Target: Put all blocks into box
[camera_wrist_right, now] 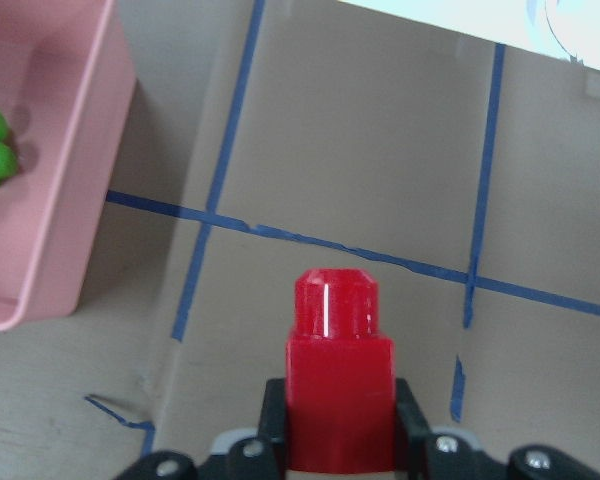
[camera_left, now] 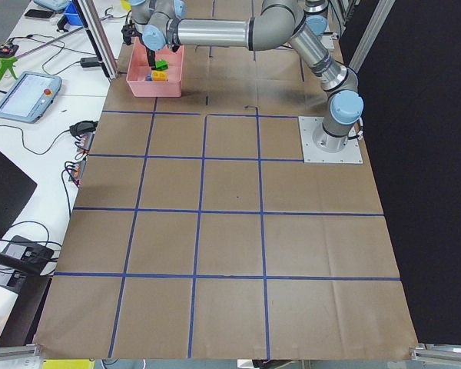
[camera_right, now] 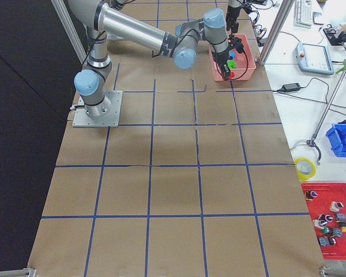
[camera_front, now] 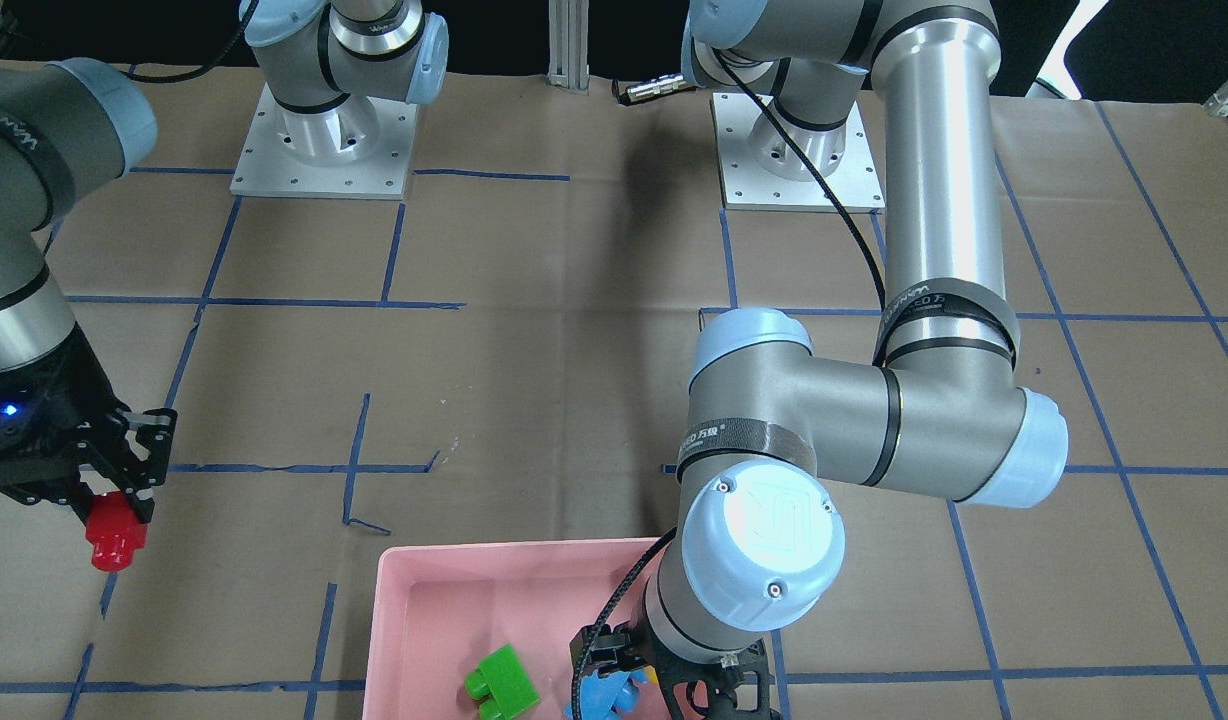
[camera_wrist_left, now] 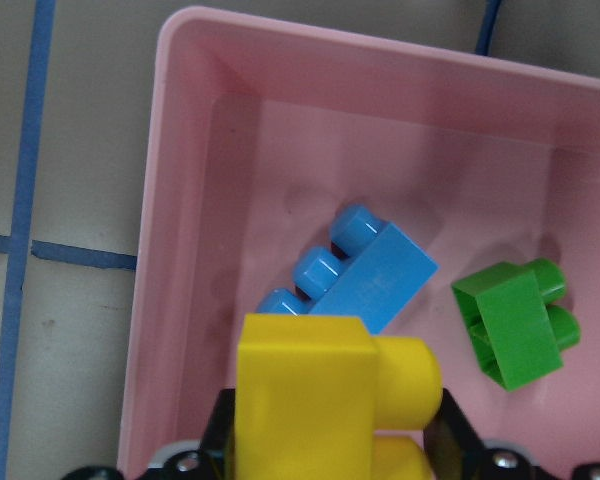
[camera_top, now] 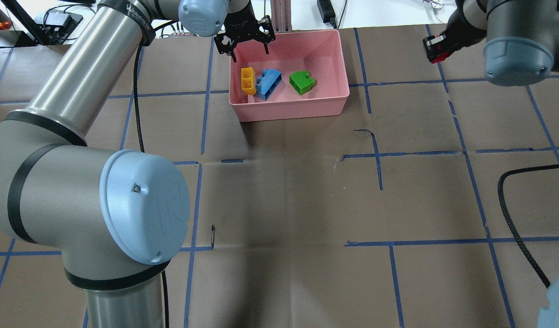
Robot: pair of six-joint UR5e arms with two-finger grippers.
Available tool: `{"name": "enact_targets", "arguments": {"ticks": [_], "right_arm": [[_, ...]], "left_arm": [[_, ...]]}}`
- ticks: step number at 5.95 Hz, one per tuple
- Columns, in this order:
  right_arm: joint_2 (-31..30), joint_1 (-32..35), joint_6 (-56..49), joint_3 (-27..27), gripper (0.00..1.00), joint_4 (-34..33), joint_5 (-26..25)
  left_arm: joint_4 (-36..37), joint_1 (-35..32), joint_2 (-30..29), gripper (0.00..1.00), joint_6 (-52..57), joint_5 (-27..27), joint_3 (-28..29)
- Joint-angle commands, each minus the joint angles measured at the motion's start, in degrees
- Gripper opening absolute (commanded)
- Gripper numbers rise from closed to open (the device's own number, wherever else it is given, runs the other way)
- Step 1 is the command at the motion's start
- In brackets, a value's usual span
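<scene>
The pink box [camera_top: 297,107] stands at the table's far edge. In it lie the yellow block [camera_top: 248,80] by the left wall, the blue block [camera_top: 268,83] beside it and the green block [camera_top: 302,82]. My left gripper [camera_top: 249,52] hovers open over the box's far left corner, just above the yellow block [camera_wrist_left: 320,385], which shows between its fingers in the left wrist view. My right gripper [camera_top: 436,51] is shut on the red block [camera_wrist_right: 338,390] and holds it above the paper, to the right of the box [camera_wrist_right: 80,150].
Brown paper with blue tape lines covers the table. A black cable [camera_top: 516,218] hangs at the near right. The left arm's wrist [camera_front: 774,540] hangs over the box's edge. An aluminium post [camera_top: 279,16] stands just behind the box.
</scene>
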Motion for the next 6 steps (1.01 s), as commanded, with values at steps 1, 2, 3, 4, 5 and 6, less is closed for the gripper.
{"name": "enact_targets", "arguments": {"ticks": [1,2,3,4,5,6], "right_arm": [[0.48,5.97,10.68,-4.20,0.07,2.89,0.26],[1.96,10.78,18.94,-5.61,0.07,2.03,4.18],[5.98,14.75,26.42,-9.62,0.07,1.59,5.09],[10.98,18.27,28.24,-14.19,0.07,1.32,5.01],[16.25,19.78,28.43,-18.50,0.10,-1.90,5.01],[19.78,21.19,28.34,-22.28,0.16,-3.41,4.93]], "left_arm": [[-2.10,3.10,5.63,1.00,4.41,0.67,-1.61],[-2.82,8.79,8.97,1.00,11.31,0.76,-4.23],[-2.91,12.59,13.79,1.00,17.13,1.02,-9.74],[-2.04,14.97,19.15,1.00,20.84,0.94,-17.54],[-1.25,15.52,25.46,1.00,22.70,1.02,-25.10],[-1.85,15.26,31.44,1.00,20.63,1.20,-29.79]]}}
